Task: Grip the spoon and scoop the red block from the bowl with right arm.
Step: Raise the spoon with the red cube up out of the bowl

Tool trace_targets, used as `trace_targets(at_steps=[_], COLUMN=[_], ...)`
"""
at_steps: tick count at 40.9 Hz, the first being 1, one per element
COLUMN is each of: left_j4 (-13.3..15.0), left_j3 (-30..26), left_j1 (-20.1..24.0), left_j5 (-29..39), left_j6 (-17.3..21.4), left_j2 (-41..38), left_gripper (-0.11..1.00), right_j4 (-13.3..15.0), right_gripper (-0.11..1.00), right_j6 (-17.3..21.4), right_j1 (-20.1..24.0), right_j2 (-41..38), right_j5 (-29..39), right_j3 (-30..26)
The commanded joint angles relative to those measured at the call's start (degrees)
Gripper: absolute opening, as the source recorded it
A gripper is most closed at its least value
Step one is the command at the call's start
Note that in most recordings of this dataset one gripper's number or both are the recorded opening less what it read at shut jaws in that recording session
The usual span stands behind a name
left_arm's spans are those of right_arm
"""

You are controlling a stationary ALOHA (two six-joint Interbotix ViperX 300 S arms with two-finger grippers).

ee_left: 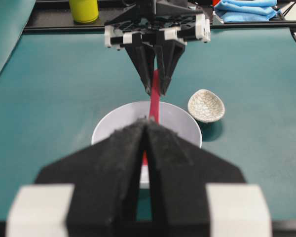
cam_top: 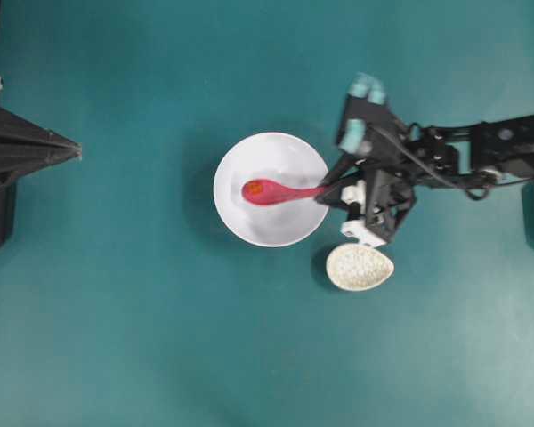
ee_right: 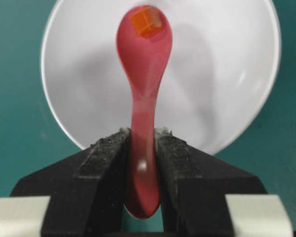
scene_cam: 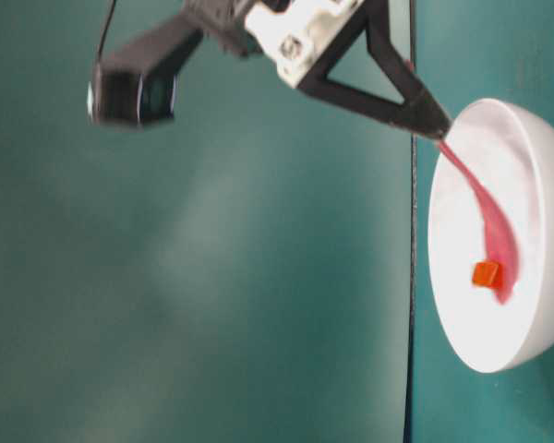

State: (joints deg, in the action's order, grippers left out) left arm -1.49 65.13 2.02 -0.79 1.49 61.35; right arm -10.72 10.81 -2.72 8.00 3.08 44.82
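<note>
My right gripper (ee_right: 143, 136) is shut on the handle of the pink spoon (ee_right: 144, 74), close to the handle's end. The scoop reaches over the inside of the white bowl (ee_right: 227, 74), and the small red block (ee_right: 147, 20) sits in it near the tip. From overhead, the right gripper (cam_top: 325, 191) is at the bowl's (cam_top: 231, 213) right rim, and the spoon (cam_top: 276, 191) points left with the block (cam_top: 253, 189) in it. My left gripper (cam_top: 76, 151) is shut and empty at the far left, well apart from the bowl.
A small speckled cream dish (cam_top: 360, 267) lies just below and to the right of the bowl, under the right wrist. In the left wrist view, a yellow cup (ee_left: 84, 10) and a blue cloth (ee_left: 246, 7) sit beyond the table's far edge.
</note>
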Motion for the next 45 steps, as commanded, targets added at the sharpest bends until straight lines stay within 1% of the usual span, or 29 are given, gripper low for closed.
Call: trace_targets(at_steps=[1,4,8,16,21,31,45], left_j4=[0.0,0.1,0.1,0.1,0.0,0.1,0.1], left_j3=[-1.3,-1.3,-1.3,-1.3,-1.3,-1.4,-1.3], left_j1=[0.2,0.2,0.2,0.2,0.2,0.2,0.2], left_j5=[-0.2,-0.2,-0.2,-0.2,-0.2,-0.2,-0.2], left_j6=[-0.2,-0.2,-0.2,-0.3,-0.2,-0.3,0.0], left_j2=[-0.5,-0.5,-0.5,-0.5,-0.5,-0.4,-0.5], left_gripper=[0.00,0.00,0.00,0.00,0.00,0.00,0.00], right_j4=[-0.2,0.0,0.3,1.1,1.2,1.2,1.9], right_gripper=[0.24,0.24,0.24,0.24,0.24,0.24,0.24], right_j6=[0.4,0.2,-0.3,-0.4,-0.4,-0.1,-0.1], right_j1=[0.3,0.3,0.3,0.2,0.2,0.2,0.1], right_j2=[3.7,5.6,8.9,15.0,17.8,21.2,21.2], right_j5=[-3.0,-2.7,-0.7,6.9,10.4,11.1,10.8], right_j3=[1.1,1.5,0.9,-1.7,-2.7,-2.8,-2.8])
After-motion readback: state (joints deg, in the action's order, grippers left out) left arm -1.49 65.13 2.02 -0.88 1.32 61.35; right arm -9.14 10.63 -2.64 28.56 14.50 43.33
